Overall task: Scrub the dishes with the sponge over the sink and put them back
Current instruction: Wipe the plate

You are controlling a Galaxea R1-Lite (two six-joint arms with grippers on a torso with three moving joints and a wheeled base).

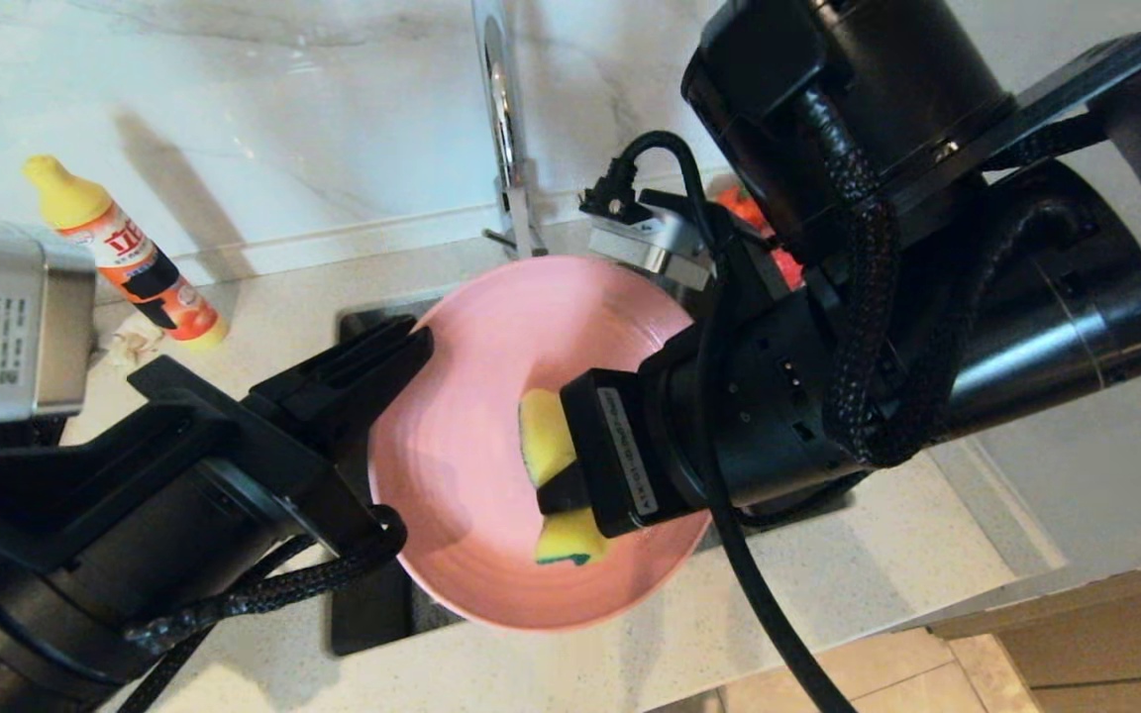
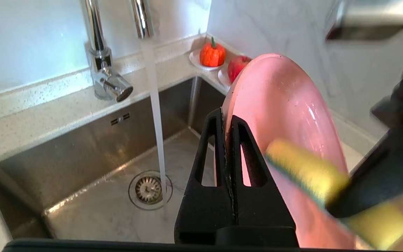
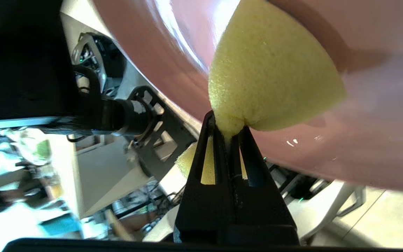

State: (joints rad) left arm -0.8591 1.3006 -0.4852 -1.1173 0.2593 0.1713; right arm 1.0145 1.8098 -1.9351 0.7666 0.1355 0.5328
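Note:
A glossy pink plate (image 1: 491, 416) is held tilted above the steel sink (image 2: 82, 154), its face turned toward the right arm. My left gripper (image 1: 412, 356) is shut on the plate's left rim; in the left wrist view its jaws (image 2: 226, 120) pinch the plate (image 2: 282, 101) edge. My right gripper (image 1: 570, 446) is shut on the yellow sponge (image 1: 543, 436), pinched at its middle, and the sponge (image 3: 268, 77) presses against the plate (image 3: 380, 133) face. The sponge (image 2: 306, 168) shows blurred in the left wrist view. No teal bowl is in view.
Water runs from the chrome tap (image 2: 98, 52) down to the drain strainer (image 2: 148, 189). A dish-soap bottle (image 1: 125, 253) stands on the counter at the left. A small pumpkin (image 2: 212, 54) and an apple (image 2: 236, 66) sit on saucers at the sink's far corner.

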